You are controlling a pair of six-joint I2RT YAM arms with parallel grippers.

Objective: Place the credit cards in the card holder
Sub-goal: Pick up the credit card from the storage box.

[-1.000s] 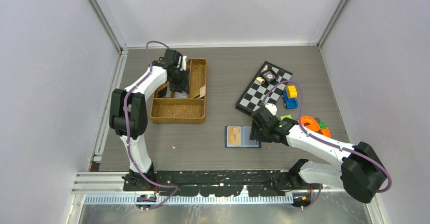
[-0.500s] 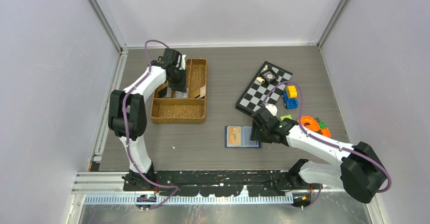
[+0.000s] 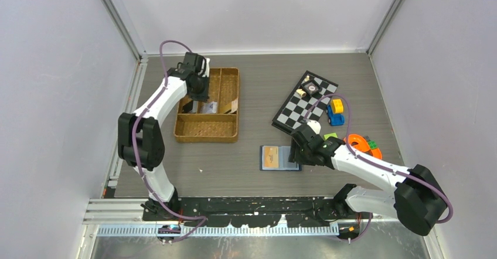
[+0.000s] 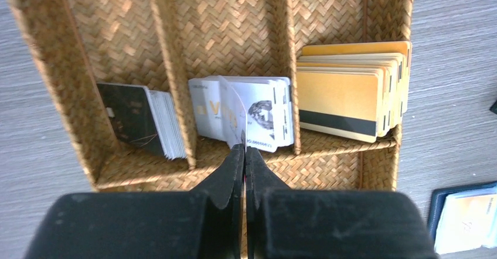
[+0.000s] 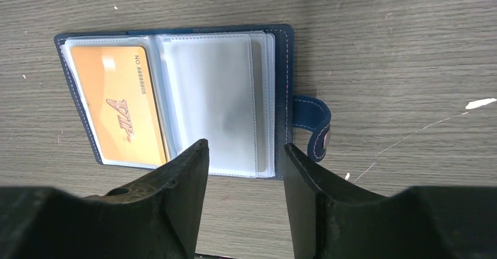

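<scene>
Open on the tabletop (image 5: pixel 398 65), card holder (image 5: pixel 211 101) shows an orange card (image 5: pixel 120 106) printed "NO 8888805" and "VIP" in its left sleeve, right gripper (image 5: pixel 245 147) spread wide over its clear sleeves; left gripper (image 4: pixel 244 147) pinched onto a white card (image 4: pixel 233 104) seen edge-on, above the white stack (image 4: pixel 266 115) in wicker tray's (image 4: pixel 176 65) middle compartment, print there partly hidden.

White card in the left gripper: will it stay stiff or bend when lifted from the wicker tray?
Likely flexes: seen edge-on, the thin white plastic card looks bowed above the shut left gripper. Probably light, but slippery: only its lower edge is pinched, so it could twist or slide out.
</scene>
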